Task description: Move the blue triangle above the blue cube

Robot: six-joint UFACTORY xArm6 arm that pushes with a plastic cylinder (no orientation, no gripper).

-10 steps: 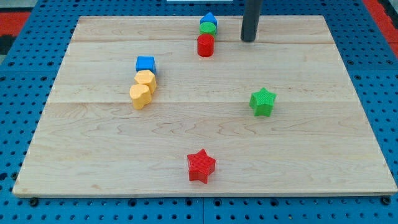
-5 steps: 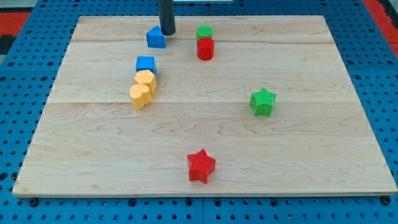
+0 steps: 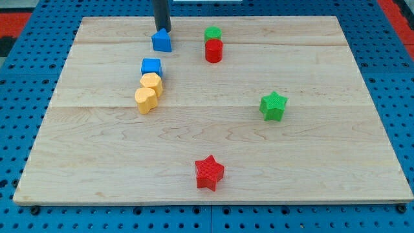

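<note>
Blue triangle (image 3: 162, 41) sat just above the blue cube (image 3: 151, 66) (hardly shifted in the last half-second), while my tip (image 3: 162, 30), a bare rod with nothing to grip, had moved to its top edge, so the task looked nearly done.

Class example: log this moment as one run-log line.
my tip: just above blue triangle | blue triangle: above blue cube, gap between | board: wooden

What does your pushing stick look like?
My tip is the bottom end of a plain, straight rod, dark grey, round like a thick marker. No claws, cables or markings show on it. The top of the picture cuts off the rest of the arm, so I can't describe that.
</note>
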